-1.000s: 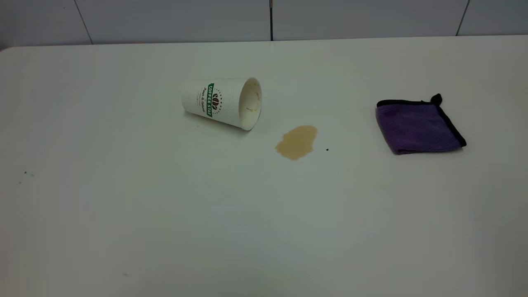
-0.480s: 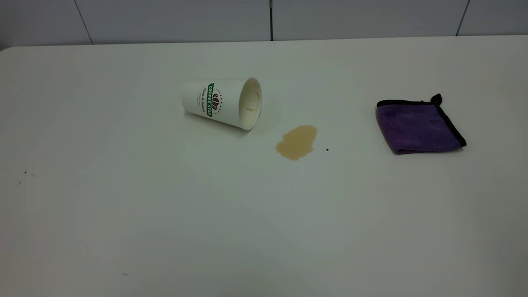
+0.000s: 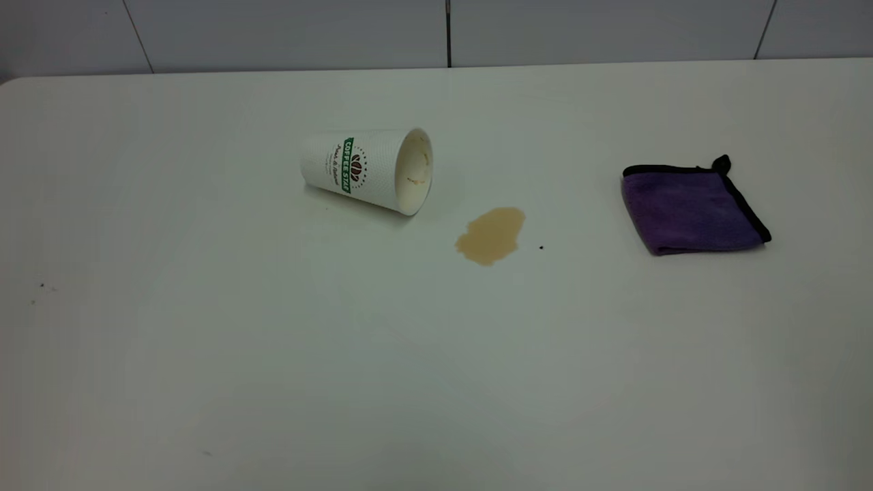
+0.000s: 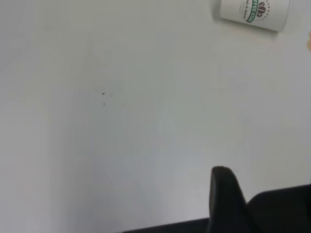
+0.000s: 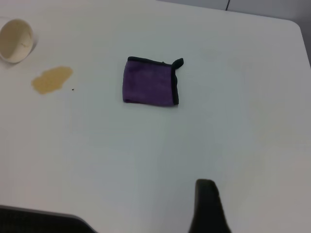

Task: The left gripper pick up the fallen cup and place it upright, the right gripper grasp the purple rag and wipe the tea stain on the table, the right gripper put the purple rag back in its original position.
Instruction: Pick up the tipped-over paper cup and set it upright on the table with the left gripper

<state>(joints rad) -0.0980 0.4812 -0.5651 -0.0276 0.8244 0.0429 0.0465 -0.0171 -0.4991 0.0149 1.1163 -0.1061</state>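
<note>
Cup (image 3: 368,169) lies on its side on the table (image 3: 273,354), up at about 11 o'clock from table centre, mouth facing 3 o'clock toward the stain (image 3: 491,235). Base points to 9 o'clock. Green-and-brown logo band faces up and toward the camera. Inside: tan-stained wall, a small brown fleck near the lower rim; no pooled liquid that I can make out.

Stain is a light-brown puddle just off the cup mouth at about 4 o'clock from it, near but not touching. Tiny black speck (image 3: 541,247) sits just beside the stain at its 3 o'clock.

Rag (image 3: 690,210) is well apart from the stain, out at 3 o'clock, folded flat, black edging along the far and right sides, loop at the far right corner. Untouched.

Neither arm shows in the exterior view. Left wrist view: left gripper, only one black finger (image 4: 224,199) in frame, over bare table, cup (image 4: 254,13) far off. Jaw state: open. Right wrist view: right gripper, again one finger (image 5: 208,206) visible, over bare table, rag (image 5: 149,88) ahead of it, stain (image 5: 51,79) and cup mouth (image 5: 17,40) beyond. Jaw state: open.
</note>
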